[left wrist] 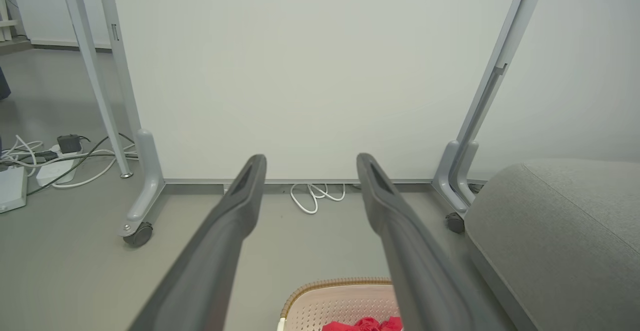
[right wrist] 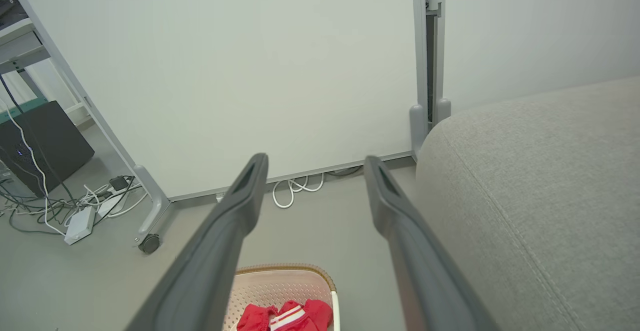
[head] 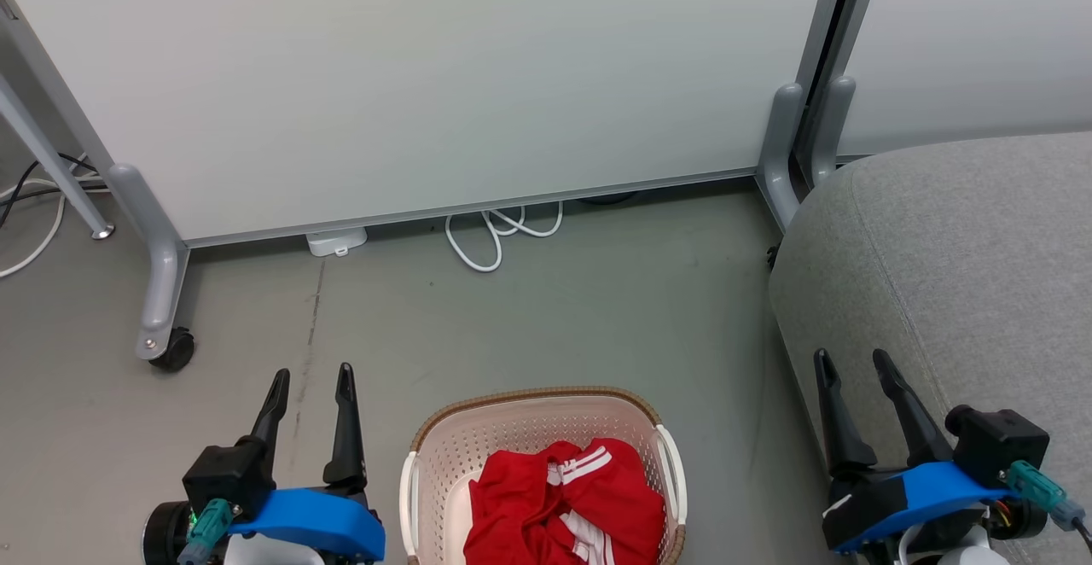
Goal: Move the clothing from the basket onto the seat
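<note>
The left tool (head: 312,371) and the right tool (head: 850,354) are held wide open and empty, either side of the basket (head: 529,396). The red clothing (head: 563,505) is heaped inside it, near the seat (head: 964,266). A raised fold should be pinched deeply, clear of the rim.

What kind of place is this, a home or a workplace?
Probably a workplace or lab set up like a room: wheeled partition panels, loose white cables on the grey floor, and a couch seat beside a laundry basket.
</note>
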Robot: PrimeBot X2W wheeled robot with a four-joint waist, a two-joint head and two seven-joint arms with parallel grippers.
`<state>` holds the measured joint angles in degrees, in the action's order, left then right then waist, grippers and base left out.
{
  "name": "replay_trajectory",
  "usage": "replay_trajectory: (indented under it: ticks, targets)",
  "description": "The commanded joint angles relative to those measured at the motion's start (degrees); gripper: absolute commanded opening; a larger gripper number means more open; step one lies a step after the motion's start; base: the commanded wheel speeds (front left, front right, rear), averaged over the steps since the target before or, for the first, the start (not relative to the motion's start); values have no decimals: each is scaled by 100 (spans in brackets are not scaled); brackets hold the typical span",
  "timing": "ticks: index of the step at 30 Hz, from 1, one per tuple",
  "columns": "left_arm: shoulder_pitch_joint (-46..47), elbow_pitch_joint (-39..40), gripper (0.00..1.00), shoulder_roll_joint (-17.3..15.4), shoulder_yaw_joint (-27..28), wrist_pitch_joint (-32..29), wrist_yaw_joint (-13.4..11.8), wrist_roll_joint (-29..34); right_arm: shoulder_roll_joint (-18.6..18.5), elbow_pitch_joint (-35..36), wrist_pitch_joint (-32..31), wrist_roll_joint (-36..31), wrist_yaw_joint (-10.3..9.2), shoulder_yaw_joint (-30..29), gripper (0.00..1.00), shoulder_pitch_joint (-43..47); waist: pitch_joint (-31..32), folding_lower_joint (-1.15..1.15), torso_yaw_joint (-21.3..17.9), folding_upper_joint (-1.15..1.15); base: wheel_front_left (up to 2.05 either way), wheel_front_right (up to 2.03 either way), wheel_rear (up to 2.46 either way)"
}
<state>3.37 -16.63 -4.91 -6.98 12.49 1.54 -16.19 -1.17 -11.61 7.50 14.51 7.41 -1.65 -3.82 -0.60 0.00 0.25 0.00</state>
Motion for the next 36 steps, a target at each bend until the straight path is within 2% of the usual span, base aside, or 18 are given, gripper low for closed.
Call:
replay_trajectory:
  ticks: [1, 23, 36]
  targets:
    - [73, -7, 100, 5, -14, 56, 24, 141, -40, 48, 66, -155, 11, 15, 100, -4, -2, 0, -1, 0, 0, 0, 0]
    - [62, -32, 100, 120, 108, 284, 100, 633, -44, 42, 290, -907, 14, 52, 100, -18, -30, 0, -3, 0, 0, 0, 0]
    - [40, -46, 100, 156, 166, 280, 125, 615, -42, 13, 312, -833, 14, 55, 100, -18, -43, 0, 1, 0, 0, 0, 0]
